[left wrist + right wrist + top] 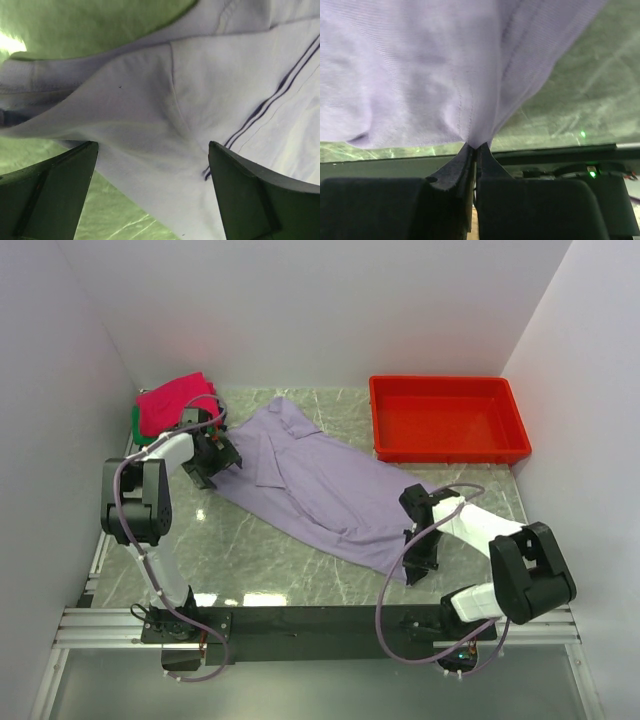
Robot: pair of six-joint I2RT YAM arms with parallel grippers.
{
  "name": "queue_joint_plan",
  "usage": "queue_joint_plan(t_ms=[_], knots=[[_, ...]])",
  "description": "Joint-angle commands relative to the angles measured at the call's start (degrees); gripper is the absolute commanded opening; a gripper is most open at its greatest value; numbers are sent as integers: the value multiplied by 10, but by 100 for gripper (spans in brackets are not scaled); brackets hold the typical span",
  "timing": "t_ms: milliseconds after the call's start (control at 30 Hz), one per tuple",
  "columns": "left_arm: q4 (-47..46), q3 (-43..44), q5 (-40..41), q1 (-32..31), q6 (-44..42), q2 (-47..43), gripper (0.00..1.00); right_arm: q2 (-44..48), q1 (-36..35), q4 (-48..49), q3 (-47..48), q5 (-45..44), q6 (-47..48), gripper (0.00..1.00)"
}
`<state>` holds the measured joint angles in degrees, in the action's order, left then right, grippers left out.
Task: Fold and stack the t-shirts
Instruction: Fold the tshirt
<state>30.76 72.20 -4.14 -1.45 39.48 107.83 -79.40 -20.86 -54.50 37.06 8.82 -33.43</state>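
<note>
A pale lavender t-shirt [310,485] lies spread out diagonally on the marble table. My left gripper [222,458] stands open over its left sleeve edge. In the left wrist view the cloth [150,100] passes under the gap of the gripper [152,150], and both dark fingers [55,190] stand wide apart. My right gripper [416,562] is at the shirt's near right hem corner. In the right wrist view that gripper [476,147] is shut on a pinch of the lavender hem [420,75]. A folded magenta-pink t-shirt [175,398] lies on a green one [140,430] at the back left.
A red plastic tray [450,454] sits at the back right, just beyond the shirt. White walls close in the left, back and right sides. The black mounting rail [320,620] runs along the near edge.
</note>
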Motion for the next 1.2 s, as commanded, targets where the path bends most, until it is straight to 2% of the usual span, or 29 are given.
queue_joint_plan(t_ms=[0, 200, 467, 567, 600, 700, 800, 933, 1067, 1167], knots=[[-22, 17, 10, 12, -31, 37, 99, 23, -6, -59, 26, -27, -2, 0], [-22, 48, 15, 13, -39, 71, 99, 36, -18, -93, 35, -18, -8, 0], [-13, 70, 16, 14, -49, 78, 99, 38, -70, -146, 42, 3, -9, 0], [-12, 68, 16, 14, -47, 63, 99, 57, -74, -154, 51, 14, -11, 20], [-13, 67, 11, 14, -45, 51, 99, 68, -75, -157, 59, 16, -11, 33], [-11, 79, 8, 13, -38, 27, 99, 70, -74, -170, 110, 18, -12, 48], [-4, 98, 12, -6, -32, 4, 99, 51, -74, -174, 169, 16, -8, 52], [4, 118, 26, -51, -23, -10, 99, 20, -74, -153, 228, 17, -6, 52], [24, 136, 40, -112, -21, -9, 99, -17, -74, -144, 249, 8, 10, 52], [38, 126, 57, -128, -17, -8, 99, -25, -74, -140, 256, 5, 13, 52]])
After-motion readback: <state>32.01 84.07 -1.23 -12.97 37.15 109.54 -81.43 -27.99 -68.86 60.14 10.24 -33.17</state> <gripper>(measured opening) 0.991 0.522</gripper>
